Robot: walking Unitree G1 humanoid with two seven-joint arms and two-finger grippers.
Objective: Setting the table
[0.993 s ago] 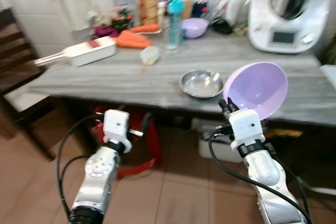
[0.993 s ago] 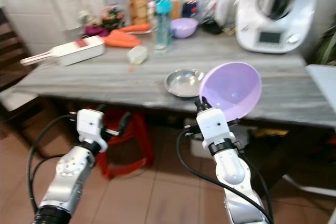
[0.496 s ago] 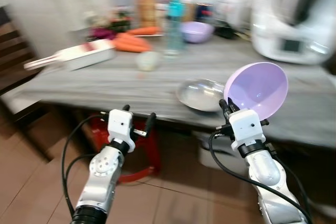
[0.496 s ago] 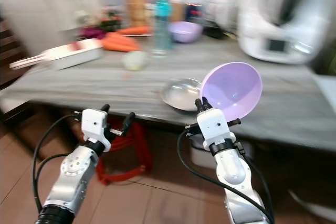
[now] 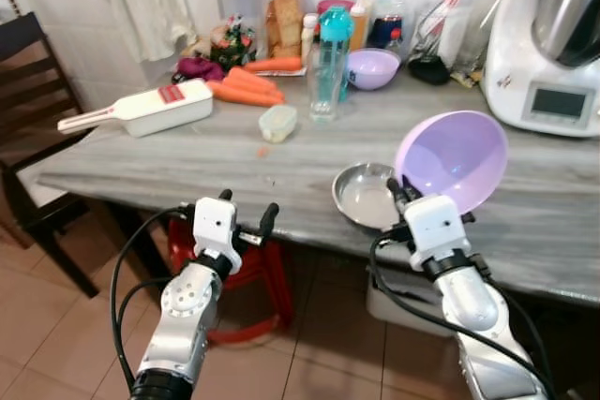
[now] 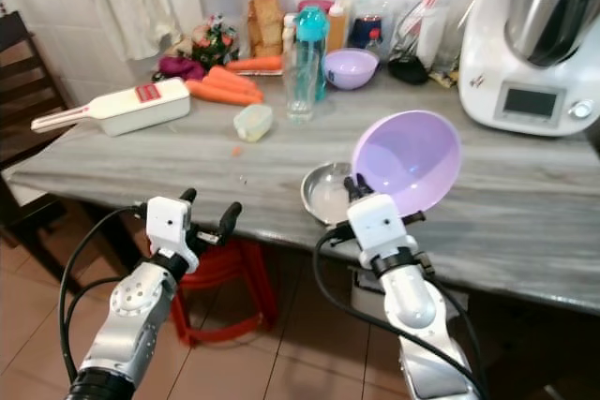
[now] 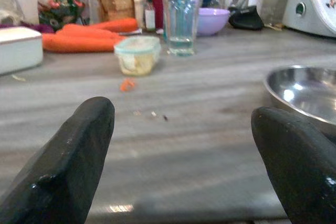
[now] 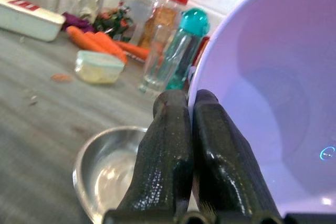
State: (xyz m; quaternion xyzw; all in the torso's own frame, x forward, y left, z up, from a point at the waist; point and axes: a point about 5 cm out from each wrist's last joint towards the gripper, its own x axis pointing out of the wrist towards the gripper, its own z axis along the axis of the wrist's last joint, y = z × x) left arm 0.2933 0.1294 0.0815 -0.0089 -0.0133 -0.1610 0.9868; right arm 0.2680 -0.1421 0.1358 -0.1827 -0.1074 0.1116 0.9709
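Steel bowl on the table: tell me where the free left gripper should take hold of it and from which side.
Take the steel bowl by its thin rim, one finger inside and one outside. It sits upright and shallow near the table front edge, so the near-left rim is probably easiest. The left gripper has open jaws on that side, while the right gripper holds the purple bowl over the other side.

The right claw (image 8: pixel 191 100) pinches the rim of a lilac plastic bowl (image 8: pixel 268 98) between its two black fingers (image 8: pixel 163 156), pressed tight together. Beside the fingers a steel bowl (image 8: pixel 107 174) sits on the grey streaked surface (image 8: pixel 37 124). Toward the far edge stand a clear glass (image 8: pixel 156 61), a teal-capped bottle (image 8: pixel 185 45), a lidded tub (image 8: pixel 98 66), carrots (image 8: pixel 94 43) and a red-lidded jar (image 8: pixel 164 14).
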